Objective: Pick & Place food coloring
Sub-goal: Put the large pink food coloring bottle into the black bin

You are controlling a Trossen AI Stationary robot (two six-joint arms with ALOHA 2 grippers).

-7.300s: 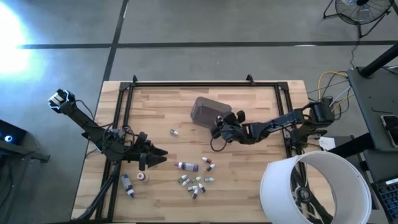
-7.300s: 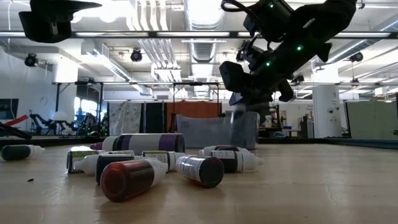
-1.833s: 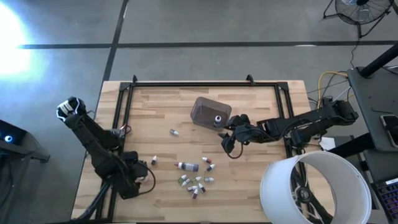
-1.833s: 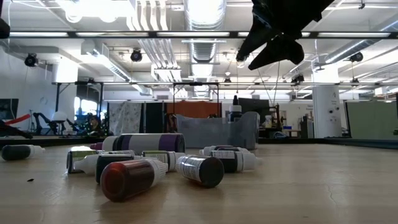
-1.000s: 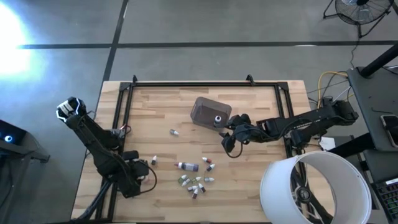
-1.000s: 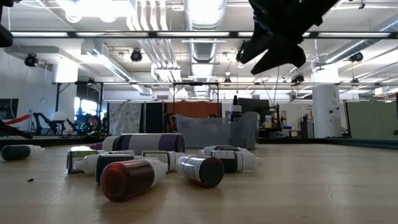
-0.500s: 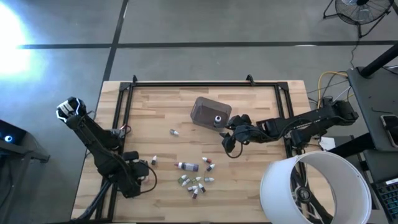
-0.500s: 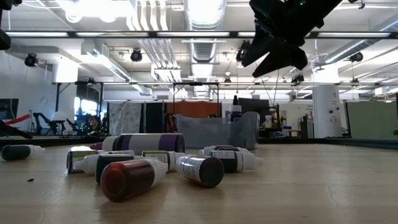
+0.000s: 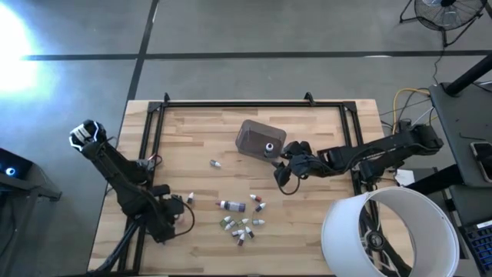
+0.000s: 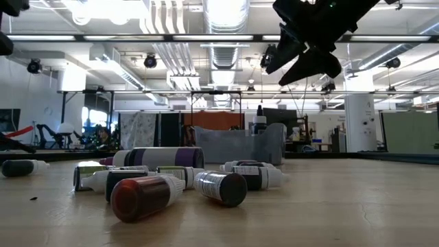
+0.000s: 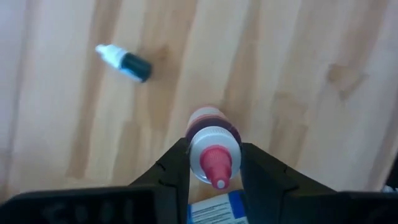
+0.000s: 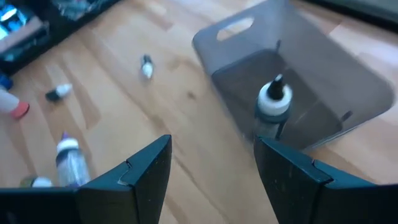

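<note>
Left pincer (image 9: 175, 213) down near the counter's (image 9: 307, 231) left edge, toward the low-cam side, clamped snug on a red-tipped bottle (image 11: 213, 163). Fingers tight on both sides of it, tip pointing back up at the wrist cam, so roughly upright. Can't tell if lifted off the wood or only just gripped.

Grey tub (image 9: 247, 131) sits mid-counter, toward the far edge. From the left pincer that's diagonally across: away from the left edge and toward the far edge, well apart. One white-capped bottle (image 9: 269, 147) standing inside already, on the tub's right-edge side.

Right pincer (image 9: 283, 171) spread wide, empty, hovering up high just beside the tub on its right-edge side. Much nearer the tub than the left one, but nothing in it.

Rest of the food coloring: loose bunch (image 9: 242, 225) lying flat betw the two arms near the low-cam edge, plus a stray (image 9: 216, 163) closer to the tub.

Guessing next = carry the red-tipped one over, keeping it upright & clear of the right pincer.
</note>
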